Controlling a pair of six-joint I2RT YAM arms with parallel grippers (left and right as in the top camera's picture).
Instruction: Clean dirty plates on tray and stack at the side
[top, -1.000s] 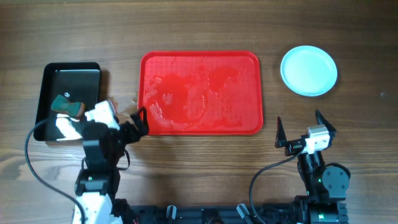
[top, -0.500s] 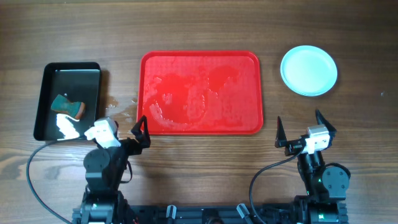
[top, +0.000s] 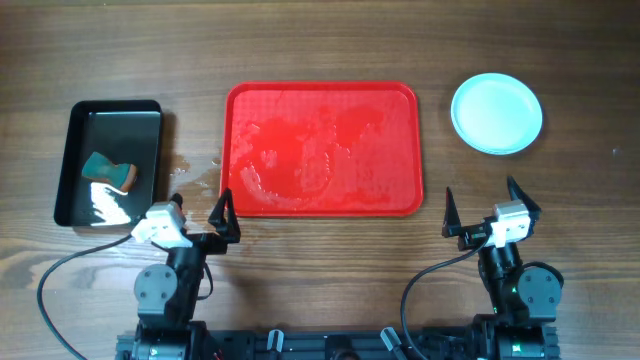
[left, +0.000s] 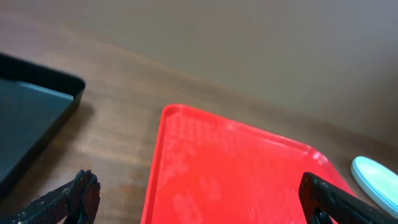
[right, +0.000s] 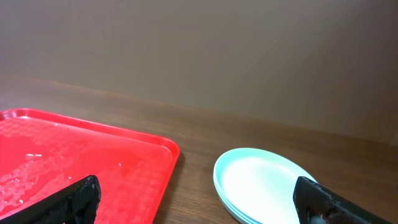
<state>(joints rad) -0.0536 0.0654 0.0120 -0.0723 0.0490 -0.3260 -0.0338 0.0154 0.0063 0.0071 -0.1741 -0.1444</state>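
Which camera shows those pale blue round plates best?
Overhead: the stacked pale mint-blue round plates show whole, unobstructed. Right wrist shows their layered rims, partly behind a fingertip; left wrist catches only a sliver.

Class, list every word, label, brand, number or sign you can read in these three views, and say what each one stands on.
None: no readable text in any view. The red tray, the black tray, the sponge and the plates all show plain, unprinted surfaces.
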